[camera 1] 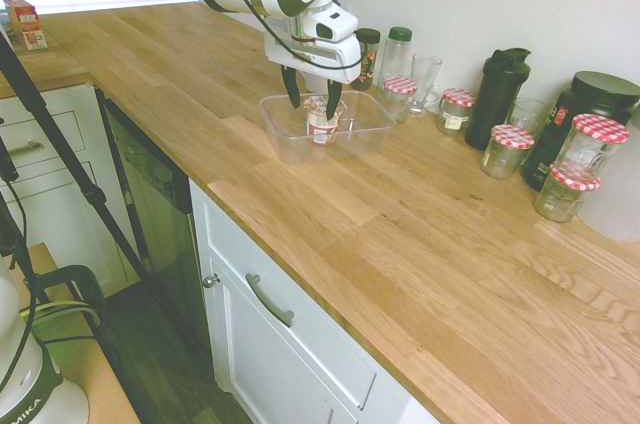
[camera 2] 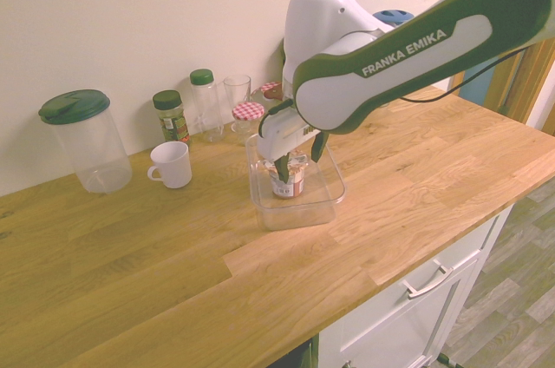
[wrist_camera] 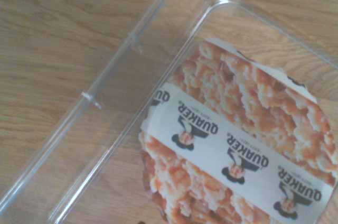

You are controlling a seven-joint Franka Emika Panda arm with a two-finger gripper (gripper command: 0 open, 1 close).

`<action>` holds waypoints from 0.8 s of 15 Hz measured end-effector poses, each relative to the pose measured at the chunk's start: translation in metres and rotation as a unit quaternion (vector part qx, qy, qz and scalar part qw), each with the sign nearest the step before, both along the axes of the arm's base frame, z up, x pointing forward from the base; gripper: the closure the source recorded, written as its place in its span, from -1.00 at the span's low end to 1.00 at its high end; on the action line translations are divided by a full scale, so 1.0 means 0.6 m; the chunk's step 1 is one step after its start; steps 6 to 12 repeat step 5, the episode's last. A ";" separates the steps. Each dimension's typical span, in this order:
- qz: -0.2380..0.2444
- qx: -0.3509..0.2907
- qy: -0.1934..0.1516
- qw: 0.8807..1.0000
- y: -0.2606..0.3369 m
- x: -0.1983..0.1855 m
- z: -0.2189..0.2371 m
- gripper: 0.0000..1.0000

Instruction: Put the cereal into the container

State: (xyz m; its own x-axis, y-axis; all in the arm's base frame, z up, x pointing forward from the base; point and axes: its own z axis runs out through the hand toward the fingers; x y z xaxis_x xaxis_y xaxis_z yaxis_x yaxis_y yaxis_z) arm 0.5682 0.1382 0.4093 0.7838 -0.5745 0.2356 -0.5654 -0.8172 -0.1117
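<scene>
Cereal [wrist_camera: 237, 145] lid reads "QUAKER"; cup upright inside container [camera 1: 285, 134].

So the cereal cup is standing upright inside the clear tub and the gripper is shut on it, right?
Not quite. The cereal cup does stand upright inside the clear tub, but the gripper is open above it, jaws spread and clear of the cup, as the first exterior view shows.

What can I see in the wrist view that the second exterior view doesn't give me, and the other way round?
Wrist only: the Quaker band and pictured cereal pieces on the cup's lid.

Second exterior only: the open hand above the cup, a white mug and a lidded clear jug.

Both: the cereal cup standing inside the clear container on the wooden counter.
</scene>
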 end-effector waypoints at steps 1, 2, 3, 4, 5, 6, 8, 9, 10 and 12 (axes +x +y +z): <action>0.007 -0.005 -0.025 1.000 0.002 -0.015 0.008 -1.00; 0.011 -0.008 -0.052 0.999 0.004 -0.036 0.017 -1.00; 0.015 -0.010 -0.072 0.997 0.006 -0.060 0.026 -1.00; 0.018 -0.009 -0.088 0.996 0.007 -0.086 0.036 -1.00; 0.022 -0.007 -0.100 0.995 0.005 -0.110 0.045 -1.00; 0.022 -0.007 -0.100 0.995 0.005 -0.110 0.045 -1.00; 0.022 -0.007 -0.100 0.995 0.005 -0.110 0.045 -1.00; 0.022 -0.007 -0.100 0.995 0.005 -0.110 0.045 -1.00; 0.022 -0.007 -0.100 0.995 0.005 -0.110 0.045 -1.00; 0.022 -0.007 -0.100 0.995 0.005 -0.110 0.045 -1.00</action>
